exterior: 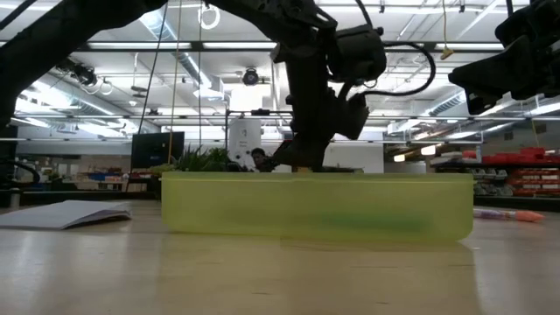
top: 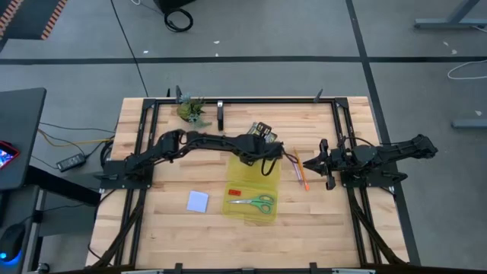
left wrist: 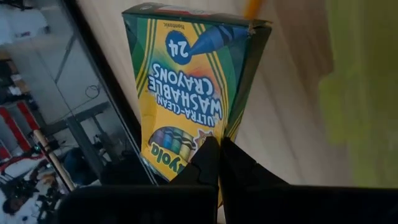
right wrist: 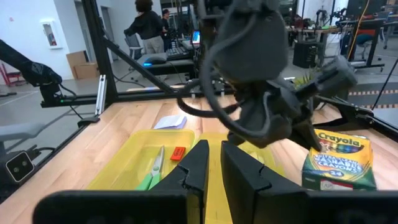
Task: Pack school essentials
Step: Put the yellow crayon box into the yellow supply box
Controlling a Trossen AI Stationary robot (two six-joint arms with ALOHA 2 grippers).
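My left gripper (top: 266, 144) reaches over the far edge of the translucent yellow case (top: 251, 179) and is shut on the yellow-green crayon box (left wrist: 193, 74), which stands just beyond the case (right wrist: 339, 158). Green-handled scissors (top: 256, 202) and the tiny red eraser (top: 234, 192) lie inside the case. The pale blue note pad (top: 198, 201) lies flat on the table to the case's left. The orange pencil (top: 302, 175) and purple pen (top: 294, 161) lie on the table to its right. My right gripper (top: 323, 164) waits beside them, narrowly open and holding nothing. My left gripper pinches the crayon box between its two fingers (left wrist: 208, 158) at the end that bears the Crayola logo (left wrist: 177, 146). In the right wrist view that is the box's upper end, and the box stands upright below the fingers. I cannot tell whether its lower end rests on the table.
A greenish leafy clump (top: 192, 110) sits at the table's far edge, next to a black frame rail (top: 243, 100). The case's wall (exterior: 315, 206) hides the table behind it in the low view. People stand in the room beyond the table.
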